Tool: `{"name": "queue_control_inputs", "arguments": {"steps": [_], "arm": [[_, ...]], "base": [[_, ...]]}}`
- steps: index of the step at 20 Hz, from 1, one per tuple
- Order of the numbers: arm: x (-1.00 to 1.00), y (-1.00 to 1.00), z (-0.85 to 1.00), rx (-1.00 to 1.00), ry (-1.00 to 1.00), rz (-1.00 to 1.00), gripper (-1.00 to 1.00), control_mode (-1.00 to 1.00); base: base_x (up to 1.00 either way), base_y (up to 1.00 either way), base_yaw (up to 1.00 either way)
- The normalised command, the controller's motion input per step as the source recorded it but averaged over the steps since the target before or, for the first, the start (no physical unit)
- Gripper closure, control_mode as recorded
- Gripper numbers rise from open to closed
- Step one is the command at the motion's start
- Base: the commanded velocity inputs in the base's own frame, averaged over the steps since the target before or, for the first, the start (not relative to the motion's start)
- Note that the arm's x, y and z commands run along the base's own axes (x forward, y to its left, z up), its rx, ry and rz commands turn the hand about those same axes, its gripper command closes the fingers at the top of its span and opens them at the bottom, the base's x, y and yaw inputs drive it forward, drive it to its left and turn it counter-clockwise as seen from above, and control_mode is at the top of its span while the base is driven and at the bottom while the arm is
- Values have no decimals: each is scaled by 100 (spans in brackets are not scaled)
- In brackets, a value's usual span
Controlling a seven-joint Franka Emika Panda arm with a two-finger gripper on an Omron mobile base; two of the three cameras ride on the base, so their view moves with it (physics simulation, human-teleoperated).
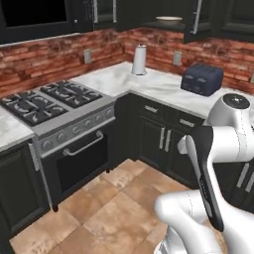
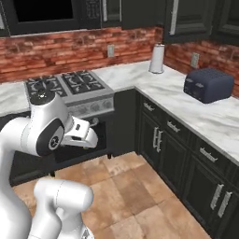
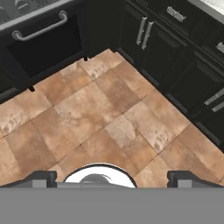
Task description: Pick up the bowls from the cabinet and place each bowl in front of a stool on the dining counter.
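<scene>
A wide cream bowl [image 1: 168,20] with a tan rim rests on the dark shelf of the black wall cabinet [image 1: 211,20], whose door stands ajar with its silver bar handle [image 1: 197,17] facing me. The same cabinet [image 2: 189,18] appears at the top of the right base view. The reddish-brown wooden bowl, the stools and the dining counter are out of view. My gripper [image 3: 112,178] hangs over the tiled floor, far below the cabinet, open with nothing between its fingertips [image 3: 41,177]. The arm is folded close to the base.
A marble worktop [image 1: 158,87] over black base cabinets [image 3: 144,35] wraps the corner. On it stand a paper towel roll [image 1: 140,59] and a dark toaster [image 1: 202,79]. A gas stove [image 1: 49,101] with an oven handle [image 3: 39,28] is on the left. Tan floor tiles [image 3: 109,113] lie below.
</scene>
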Motion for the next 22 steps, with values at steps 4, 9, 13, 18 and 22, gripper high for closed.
{"name": "queue_control_inputs", "arguments": {"steps": [4,9,13,18,22], "arm": [[0,0,0,0,0,0,-100,100],[0,0,0,0,0,0,-100,100],[0,0,0,0,0,0,-100,100],[0,0,0,0,0,0,-100,100],[0,0,0,0,0,0,-100,100]], "base": [[57,27,-28],[92,12,-29],[81,17,-20],[73,18,-15],[67,18,-25]]}}
